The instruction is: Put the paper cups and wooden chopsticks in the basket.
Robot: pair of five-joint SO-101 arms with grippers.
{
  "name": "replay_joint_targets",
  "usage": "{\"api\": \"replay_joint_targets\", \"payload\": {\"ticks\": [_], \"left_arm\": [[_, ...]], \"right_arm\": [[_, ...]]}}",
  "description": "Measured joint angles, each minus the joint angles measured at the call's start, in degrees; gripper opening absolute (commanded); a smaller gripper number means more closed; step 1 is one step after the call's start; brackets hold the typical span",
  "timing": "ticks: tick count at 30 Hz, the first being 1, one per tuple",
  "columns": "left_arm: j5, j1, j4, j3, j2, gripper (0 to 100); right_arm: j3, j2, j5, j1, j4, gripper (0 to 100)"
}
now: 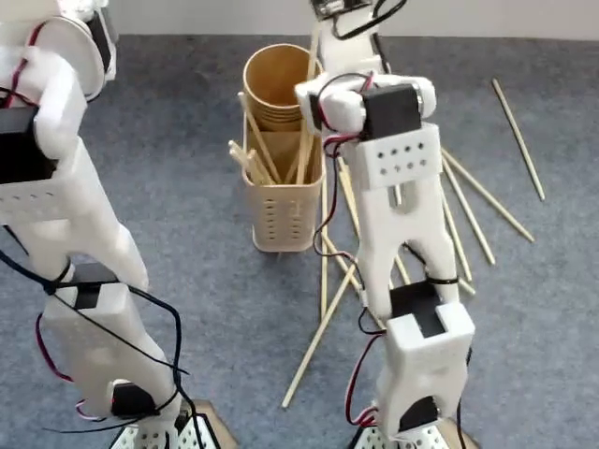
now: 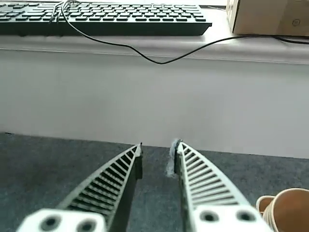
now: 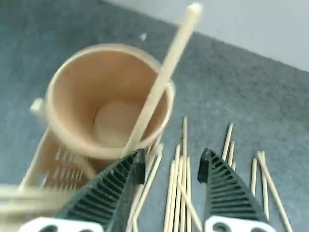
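Approx. half done: paper cups (image 1: 273, 84) & some chopsticks (image 1: 262, 145) stand in the basket (image 1: 279, 220), many loose chopsticks (image 1: 319, 338) lie on the mat (image 1: 187, 234), right gripper (image 3: 169, 166) spread over basket, left gripper (image 2: 157, 154) spread; the 2 grip nothing.

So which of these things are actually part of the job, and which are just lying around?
Job: stacked tan paper cups, pale wooden chopsticks, cream perforated plastic basket.
Lying about: black computer keyboard, brown cardboard box.
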State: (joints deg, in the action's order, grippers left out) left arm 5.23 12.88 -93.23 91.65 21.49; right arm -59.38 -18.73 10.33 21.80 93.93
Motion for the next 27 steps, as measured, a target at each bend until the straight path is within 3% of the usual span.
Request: {"api": "replay_joint_targets", "payload": {"ticks": [5, 11, 17, 22, 27], "left_arm": [[-0.1, -0.1, -4.7, 0.0, 0.0, 14], [-0.1, 3.3, -8.3, -8.4, -2.4, 15], [-2.6, 3.4, -8.4, -39.1, -11.1, 15], [-6.7, -0.8, -8.4, -65.8, -20.0, 15], [-7.0, -3.3, -8.4, -83.8, -30.2, 19]], "right_arm": [[-14.5, 3.4, 0.3, -1.4, 5.9, 18.4], [-17.8, 11.2, 0.3, -13.3, 6.5, 18.4], [-2.0, 12.3, -1.7, -28.7, 6.5, 18.4], [9.3, 12.2, -1.2, -32.6, 6.5, 18.4], [12.7, 14.5, 3.2, -35.3, 6.5, 18.4]]}}
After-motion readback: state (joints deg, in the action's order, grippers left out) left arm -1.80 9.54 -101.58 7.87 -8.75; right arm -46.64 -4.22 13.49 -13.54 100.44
